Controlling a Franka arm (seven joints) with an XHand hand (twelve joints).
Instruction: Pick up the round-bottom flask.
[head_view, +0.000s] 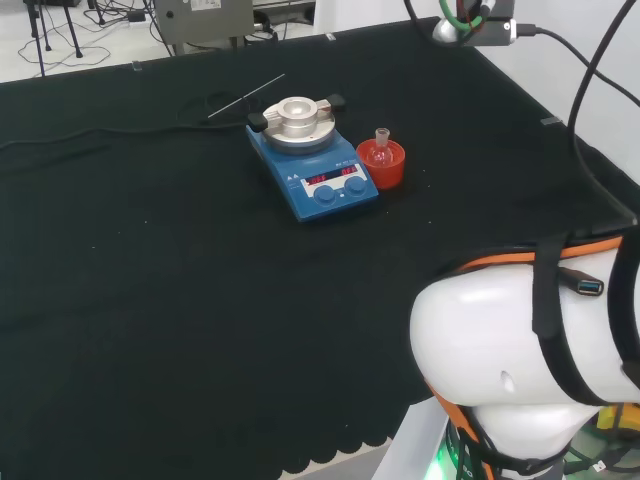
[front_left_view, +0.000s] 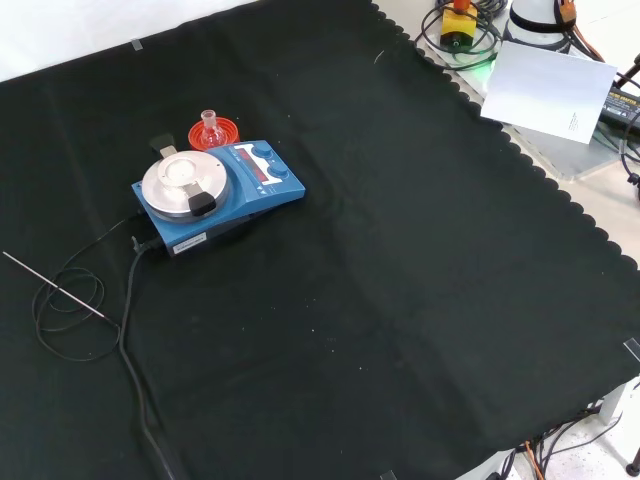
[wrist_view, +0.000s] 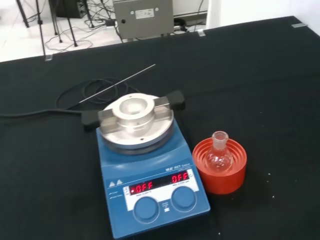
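Observation:
A small clear round-bottom flask (head_view: 381, 142) (front_left_view: 209, 124) (wrist_view: 219, 153) sits upright in a red ribbed ring stand (head_view: 382, 165) (front_left_view: 214, 132) (wrist_view: 220, 167) on the black cloth. In the head view the stand is just right of a blue stirrer plate (head_view: 312, 158); in the front view it is behind that plate (front_left_view: 216, 191). The wrist view looks down on flask and stirrer plate (wrist_view: 146, 165) from some way off.
The stirrer plate carries a round metal block (wrist_view: 135, 120) with black handles. A thin metal probe (front_left_view: 55, 286) and its black cable (front_left_view: 125, 330) lie on the cloth beside it. The arm's white links (head_view: 520, 360) fill the head view's lower right.

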